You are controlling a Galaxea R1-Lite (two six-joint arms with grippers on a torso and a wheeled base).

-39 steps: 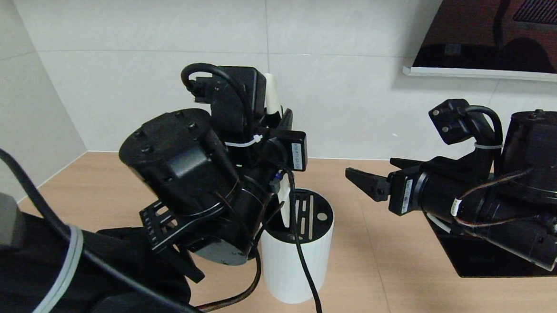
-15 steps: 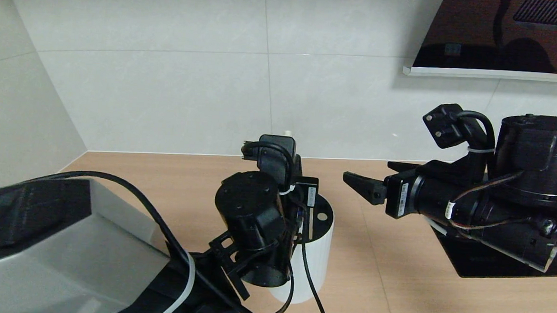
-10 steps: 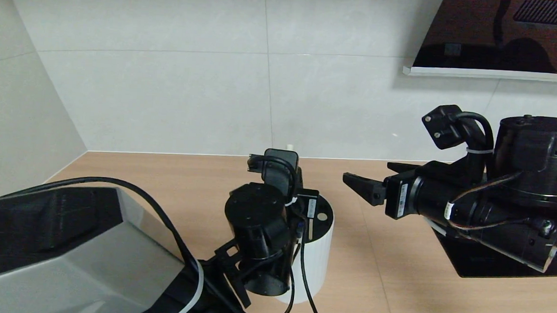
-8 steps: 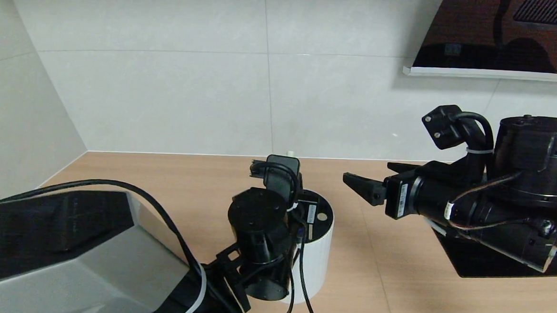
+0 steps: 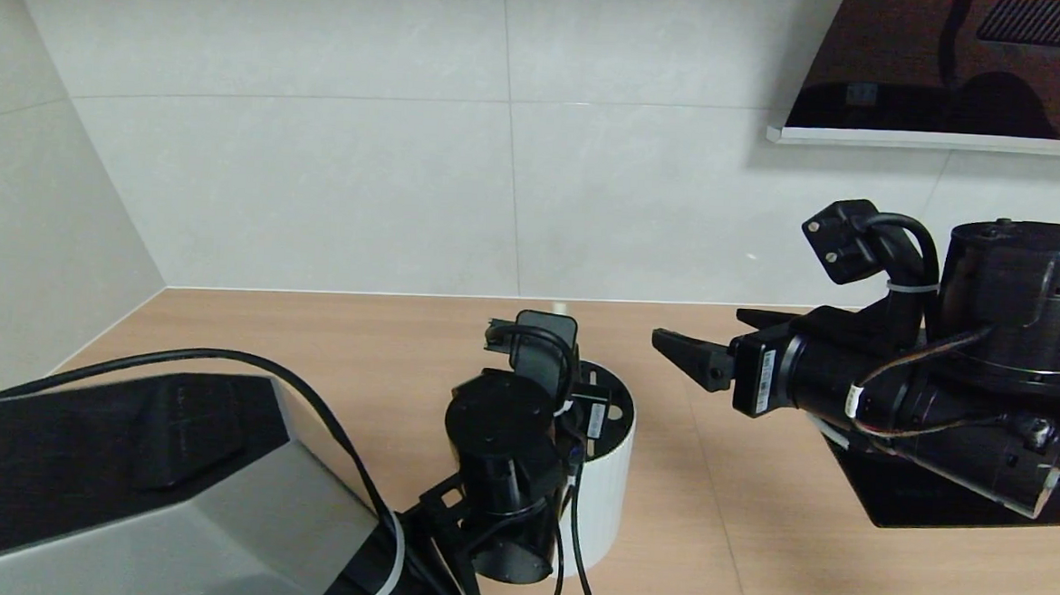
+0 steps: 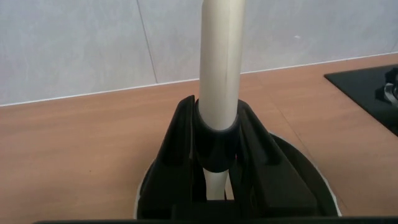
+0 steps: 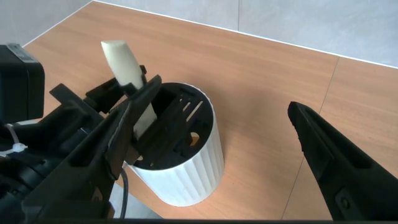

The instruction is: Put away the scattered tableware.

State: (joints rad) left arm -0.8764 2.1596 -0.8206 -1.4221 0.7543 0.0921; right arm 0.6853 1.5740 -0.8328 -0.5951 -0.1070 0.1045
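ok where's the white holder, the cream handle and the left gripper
white holder [image 7: 193,171], right wrist view, ribbed side wall
cream handle [image 6: 219,62], left wrist view, upper shaft
left gripper [image 6: 217,134], left wrist view, between fingers

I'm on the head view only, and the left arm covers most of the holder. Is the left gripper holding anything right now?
Observer: Yes. The left gripper is shut on a cream utensil handle, and the handle is upright.
Operator: Is the lower end in the holder, or hanging above it?
Observer: In it. From the right wrist view, the part below the fingers goes down into the black slotted top of the white holder. The very end is hidden inside.
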